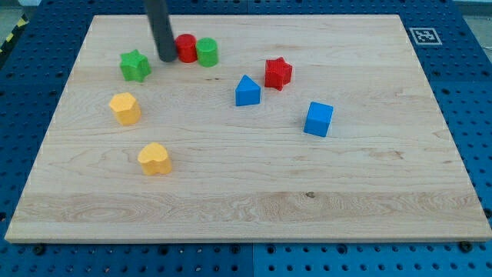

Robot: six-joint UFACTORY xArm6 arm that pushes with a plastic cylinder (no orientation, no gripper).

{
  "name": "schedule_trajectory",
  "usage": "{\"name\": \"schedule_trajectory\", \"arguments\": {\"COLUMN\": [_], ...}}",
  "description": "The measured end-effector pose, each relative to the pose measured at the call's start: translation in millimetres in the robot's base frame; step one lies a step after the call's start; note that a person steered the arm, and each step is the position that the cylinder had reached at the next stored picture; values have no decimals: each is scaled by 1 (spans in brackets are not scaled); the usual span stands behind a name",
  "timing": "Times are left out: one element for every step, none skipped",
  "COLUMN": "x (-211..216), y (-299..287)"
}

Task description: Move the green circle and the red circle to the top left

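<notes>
Green circle and red circle touch near the wooden board's top left. My tip, a plain rod without jaws, stands just left of red. A square printed marker sits top right.

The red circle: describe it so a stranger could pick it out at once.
Start at the wooden board and go to its top edge, left of centre, where my tip comes down. The red circle sits just right of the tip, touching the green circle. Unlike the red star farther right, it is a round cylinder.
</notes>
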State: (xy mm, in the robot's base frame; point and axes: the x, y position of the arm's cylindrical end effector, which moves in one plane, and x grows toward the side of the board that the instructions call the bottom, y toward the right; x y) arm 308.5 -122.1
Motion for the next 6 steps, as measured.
{"name": "schedule_trajectory", "arguments": {"x": [14,37,45,31,13,4], "y": [49,80,107,121,134,126]}}
